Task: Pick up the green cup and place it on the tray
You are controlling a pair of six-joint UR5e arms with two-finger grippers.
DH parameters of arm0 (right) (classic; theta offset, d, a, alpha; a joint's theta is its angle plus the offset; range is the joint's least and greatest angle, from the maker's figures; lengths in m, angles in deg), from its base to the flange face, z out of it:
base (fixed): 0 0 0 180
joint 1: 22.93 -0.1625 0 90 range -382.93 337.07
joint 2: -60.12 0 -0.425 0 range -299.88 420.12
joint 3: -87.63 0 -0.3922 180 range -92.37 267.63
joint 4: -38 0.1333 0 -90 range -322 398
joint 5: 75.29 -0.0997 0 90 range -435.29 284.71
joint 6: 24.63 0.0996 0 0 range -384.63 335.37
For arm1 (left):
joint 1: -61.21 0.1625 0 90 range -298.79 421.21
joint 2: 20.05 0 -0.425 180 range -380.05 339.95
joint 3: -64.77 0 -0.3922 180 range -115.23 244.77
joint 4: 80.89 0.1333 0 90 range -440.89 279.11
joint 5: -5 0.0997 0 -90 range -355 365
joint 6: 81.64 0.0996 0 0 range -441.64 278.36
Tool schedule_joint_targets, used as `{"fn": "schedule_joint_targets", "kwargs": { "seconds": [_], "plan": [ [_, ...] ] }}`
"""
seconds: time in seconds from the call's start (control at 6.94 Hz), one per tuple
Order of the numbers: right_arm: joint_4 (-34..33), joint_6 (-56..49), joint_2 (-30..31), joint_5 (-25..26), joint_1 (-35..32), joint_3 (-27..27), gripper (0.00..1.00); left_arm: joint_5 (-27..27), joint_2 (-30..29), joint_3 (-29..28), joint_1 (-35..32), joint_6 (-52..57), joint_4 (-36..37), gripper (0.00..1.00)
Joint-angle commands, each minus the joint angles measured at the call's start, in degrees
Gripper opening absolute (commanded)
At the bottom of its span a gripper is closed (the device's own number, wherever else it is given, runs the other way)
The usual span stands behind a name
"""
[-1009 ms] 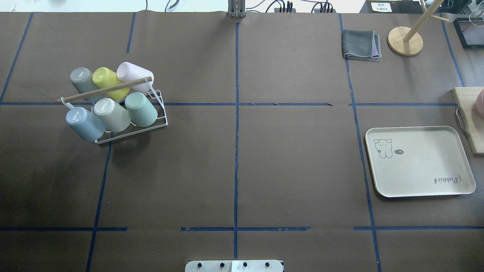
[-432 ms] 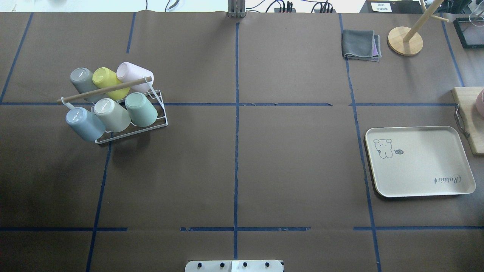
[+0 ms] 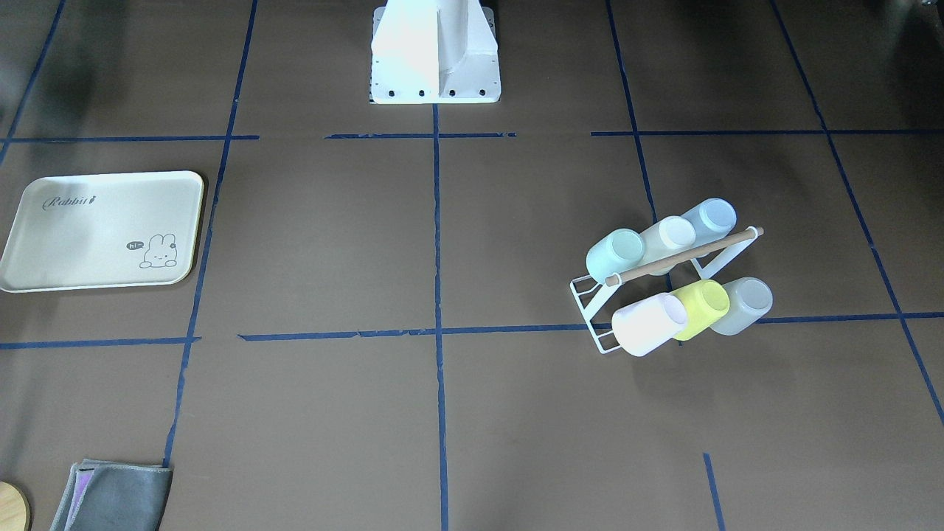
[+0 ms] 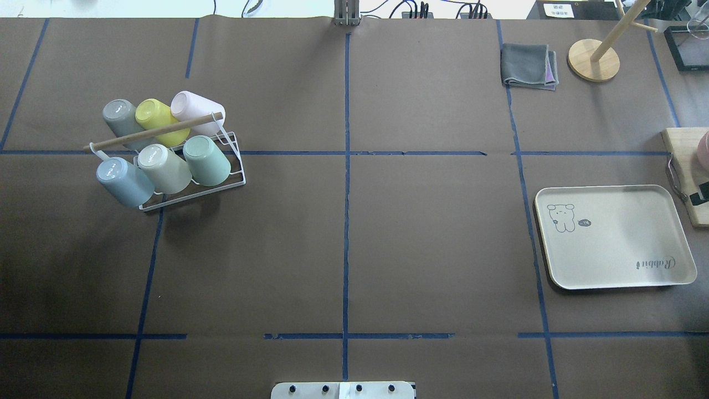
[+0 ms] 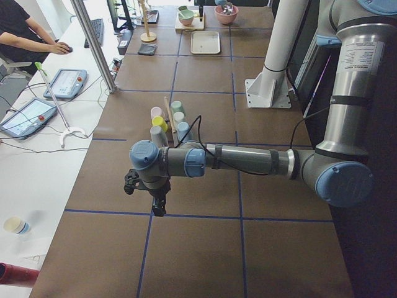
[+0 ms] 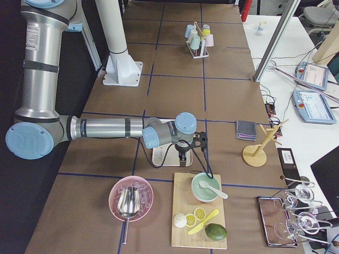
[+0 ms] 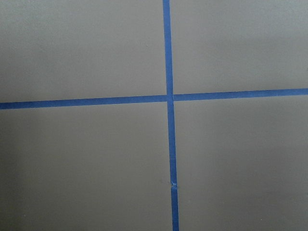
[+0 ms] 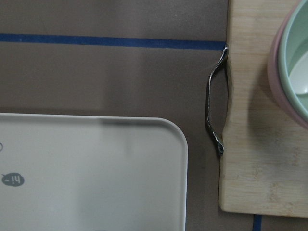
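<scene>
Six cups sit mouth-down on rack (image 3: 708, 248) pegs. Green cup (image 3: 616, 254) is at row end, well apart from tray (image 3: 96, 236). Overhead: same layout. Side views: left gripper (image 5: 158, 202) and right gripper (image 6: 183, 153) hover, prob. start pose; how far open, cannot tell.

On the table (image 4: 432, 233), the cup rack (image 4: 155, 132) stands on the robot's left, well apart from the tray (image 4: 609, 260) on its right. Six cups (image 4: 166, 169) sit on the rack, three in the back row and three in front. The end cup (image 4: 207, 160) is in the front row, on the side nearest the tray. A board (image 4: 684, 160) lies just right of the tray, not touching. Behind the tray lies a cloth (image 4: 526, 65), with a stand (image 4: 593, 60) just right of it
</scene>
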Motion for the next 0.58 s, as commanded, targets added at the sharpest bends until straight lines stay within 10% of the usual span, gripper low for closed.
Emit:
{"fn": "schedule_joint_targets", "kwargs": {
  "seconds": [0.0, 0.43],
  "plan": [
    [3.2, 5.8, 0.7, 1.6, 3.7, 2.3, 0.95, 0.0, -0.4, -0.1, 0.1, -0.5, 0.0, 1.0],
    [4.0, 7.9, -0.4, 2.4, 6.8, 6.2, 0.9, -0.1, -0.4, 0.0, 0.3, -0.5, -0.1, 1.0]
  ]
}}
